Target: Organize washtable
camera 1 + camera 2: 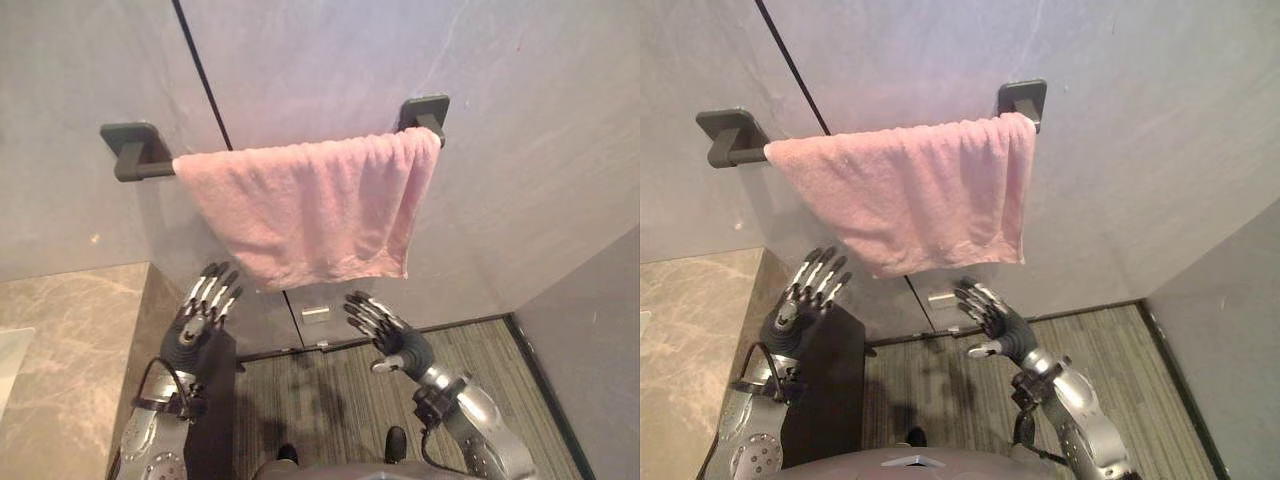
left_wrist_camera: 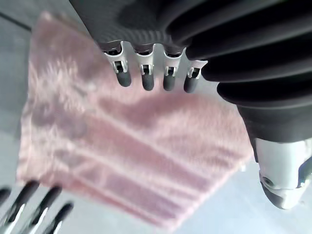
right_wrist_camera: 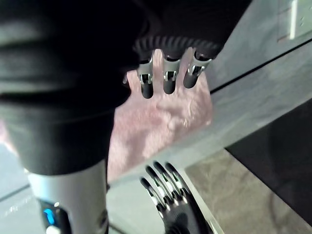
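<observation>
pink towel (image 1: 305,210) draped over wall rail (image 1: 145,170), 12 o'clock of both hands; left hand (image 1: 200,315), right hand (image 1: 380,325) open, empty, below hem. Looks soft, light, limp (could slide off): pinch bottom corners

The left hand (image 1: 192,330) and right hand (image 1: 386,336) have silver fingers (image 1: 210,290) (dark-tipped) and dark ribbed covers on silver-grey arms (image 1: 482,422).

Your left hand (image 2: 168,73): fingers (image 2: 146,80) straight, holding nothing.
Towel (image 2: 131,146): pink, spread beyond your fingertips against the grey wall (image 2: 229,217).
</observation>
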{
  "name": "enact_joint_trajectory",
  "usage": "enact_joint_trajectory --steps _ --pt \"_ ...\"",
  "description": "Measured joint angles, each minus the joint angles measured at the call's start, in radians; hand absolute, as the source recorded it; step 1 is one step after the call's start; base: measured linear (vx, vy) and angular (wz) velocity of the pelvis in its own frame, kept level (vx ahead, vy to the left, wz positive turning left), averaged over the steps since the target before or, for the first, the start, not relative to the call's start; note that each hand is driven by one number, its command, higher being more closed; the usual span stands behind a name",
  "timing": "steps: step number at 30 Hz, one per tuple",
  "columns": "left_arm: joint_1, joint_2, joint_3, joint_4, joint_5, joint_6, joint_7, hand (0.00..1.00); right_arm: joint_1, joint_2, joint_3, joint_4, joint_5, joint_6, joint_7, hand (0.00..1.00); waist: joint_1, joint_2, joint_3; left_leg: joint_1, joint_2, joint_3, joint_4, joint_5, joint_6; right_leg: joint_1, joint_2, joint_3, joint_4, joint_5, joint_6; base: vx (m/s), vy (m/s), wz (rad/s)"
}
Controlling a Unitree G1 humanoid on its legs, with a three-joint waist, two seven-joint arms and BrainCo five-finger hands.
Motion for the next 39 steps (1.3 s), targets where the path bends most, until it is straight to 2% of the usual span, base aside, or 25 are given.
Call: enact_joint_trajectory --steps 2,5,8,14,19,25,29,32,39 --pt "-0.061 0.085 -0.063 -0.064 -0.076 0.022 -0.045 0.00 -0.093 -0.017 0.100 0.054 0.029 0.000 0.007 0.00 0.003 0.001 -0.017 0.005 -0.001 -0.003 0.003 0.000 0.000 0.010 -0.002 -0.004 0.000 0.000 0.000 0.00 0.002 0.06" --pt "-0.137 0.163 -0.141 -0.116 -0.121 0.032 -0.078 0.00 -0.175 -0.015 0.185 0.102 0.029 0.001 0.007 0.00 0.003 0.002 -0.017 0.019 -0.001 -0.001 0.005 0.000 0.000 0.022 -0.002 -0.002 0.000 0.000 0.000 -0.02 0.005 -0.02" --pt "-0.211 0.191 -0.200 -0.115 -0.133 0.039 -0.090 0.00 -0.233 -0.004 0.244 0.146 0.029 0.002 0.004 0.00 0.001 0.004 -0.030 0.022 -0.001 0.008 0.005 0.000 0.000 0.021 -0.001 0.008 0.000 0.002 -0.002 -0.02 0.003 -0.09" --pt "-0.371 0.193 -0.280 -0.083 -0.141 0.031 -0.078 0.00 -0.326 0.028 0.284 0.238 0.029 0.003 -0.031 0.00 -0.002 0.004 -0.031 0.028 0.000 0.024 0.006 0.000 0.000 0.015 0.002 0.024 0.000 0.010 -0.006 -0.02 0.000 -0.10" --pt "-0.515 0.179 -0.310 0.104 -0.136 0.019 -0.024 0.00 -0.422 0.075 0.304 0.276 0.029 0.004 -0.056 0.00 -0.003 0.002 -0.032 0.024 0.001 0.035 0.013 0.001 -0.001 0.004 0.004 0.044 0.000 0.018 -0.008 -0.02 0.001 -0.08" --pt "-0.573 0.152 -0.306 0.248 -0.069 0.014 0.059 0.00 -0.493 0.107 0.293 0.321 0.028 0.006 -0.117 0.00 -0.001 -0.001 -0.034 0.018 0.001 0.034 0.020 0.001 -0.001 0.002 0.004 0.046 -0.001 0.022 -0.010 0.00 0.000 0.00" --pt "-0.591 0.148 -0.279 0.307 -0.058 0.014 0.077 0.00 -0.541 0.111 0.246 0.356 0.027 0.007 -0.141 0.00 0.001 -0.010 -0.032 0.008 0.002 0.035 0.022 0.001 -0.001 -0.007 0.004 0.048 -0.001 0.027 -0.012 -0.01 -0.001 0.00" --pt "-0.629 0.146 -0.235 0.358 -0.037 0.014 0.097 0.00 -0.591 0.112 0.191 0.385 0.026 0.007 -0.166 0.00 0.002 -0.022 -0.026 -0.006 0.002 0.034 0.021 0.009 -0.002 -0.021 0.005 0.047 -0.001 0.034 -0.014 -0.02 -0.003 0.01" --pt "-0.651 0.144 -0.149 0.404 -0.022 0.013 0.145 0.00 -0.625 0.100 0.037 0.395 0.018 0.006 -0.232 0.00 0.004 -0.025 -0.023 -0.016 0.003 0.034 0.018 0.015 -0.003 -0.034 0.006 0.047 -0.002 0.038 -0.015 0.00 0.000 0.00"
